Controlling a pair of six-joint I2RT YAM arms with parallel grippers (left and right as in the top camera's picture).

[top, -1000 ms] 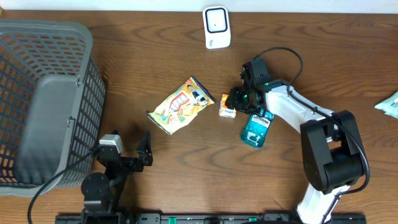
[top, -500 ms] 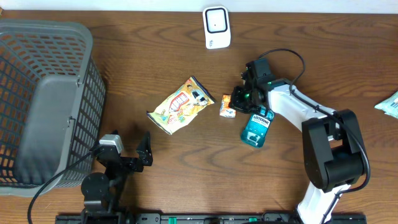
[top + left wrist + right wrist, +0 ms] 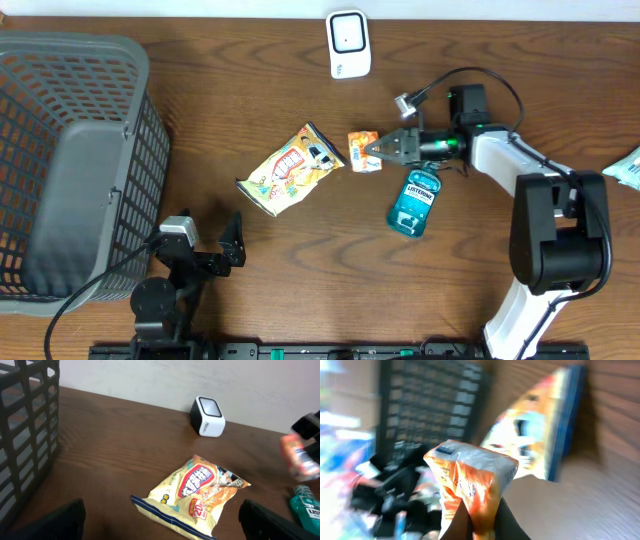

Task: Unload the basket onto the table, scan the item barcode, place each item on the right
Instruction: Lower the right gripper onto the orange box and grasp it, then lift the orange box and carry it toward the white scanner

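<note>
My right gripper [image 3: 386, 150] is shut on a small orange snack packet [image 3: 364, 148], held off the table with the arm stretched out level. In the right wrist view the packet [image 3: 470, 480] stands pinched at its lower end between the dark fingers [image 3: 457, 522]. The white barcode scanner [image 3: 349, 44] stands at the table's far edge, apart from the packet, and also shows in the left wrist view as the scanner [image 3: 207, 416]. My left gripper [image 3: 210, 245] rests open near the front edge, nothing between its fingers [image 3: 55, 522].
A yellow snack bag [image 3: 292, 168] lies mid-table, just left of the packet. A teal mouthwash bottle [image 3: 414, 200] lies below the right arm. A dark mesh basket [image 3: 70, 170] fills the left side. A teal packet [image 3: 625, 168] pokes in at the right edge.
The right gripper closed on the orange packet, lifted it off the table and swung to point left; the arm straightened out. The left arm has not moved.
</note>
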